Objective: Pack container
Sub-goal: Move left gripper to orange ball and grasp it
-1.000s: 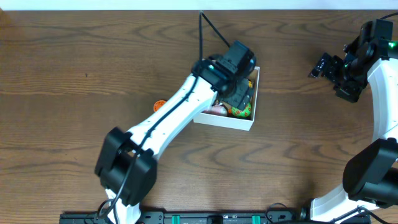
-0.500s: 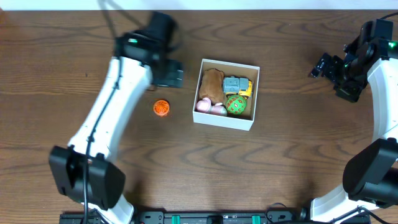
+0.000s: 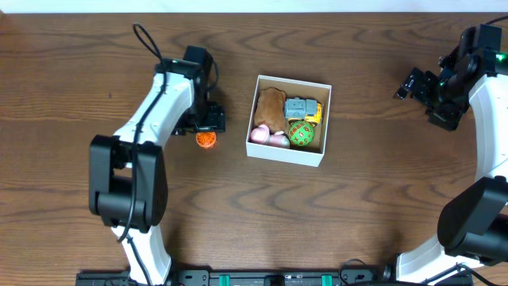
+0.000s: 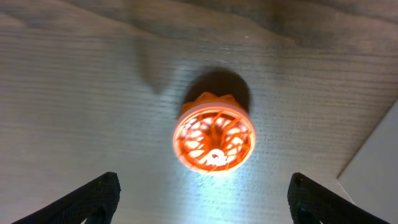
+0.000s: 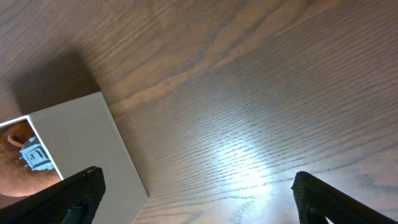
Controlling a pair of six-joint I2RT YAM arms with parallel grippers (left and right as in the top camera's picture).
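The container (image 3: 324, 119) is a square white box with a tan inside, at the table's middle. It holds a brown plush toy (image 3: 272, 106), a grey and yellow toy truck (image 3: 303, 109), a green ball (image 3: 301, 133) and pink toys (image 3: 268, 137). An orange wheel-shaped toy (image 3: 206, 140) lies on the table left of the box; the left wrist view (image 4: 214, 138) shows it lit, between and ahead of the open fingers. My left gripper (image 3: 208, 121) hovers just above it, open and empty. My right gripper (image 3: 413, 86) is open and empty at the far right.
The container's white corner (image 4: 373, 168) shows at the right edge of the left wrist view. Its wall (image 5: 81, 143) and the truck (image 5: 34, 155) show at the left of the right wrist view. Bare wood table lies around.
My left arm has swung from over the container to the left, then come down over the orange toy. The right arm has not moved.
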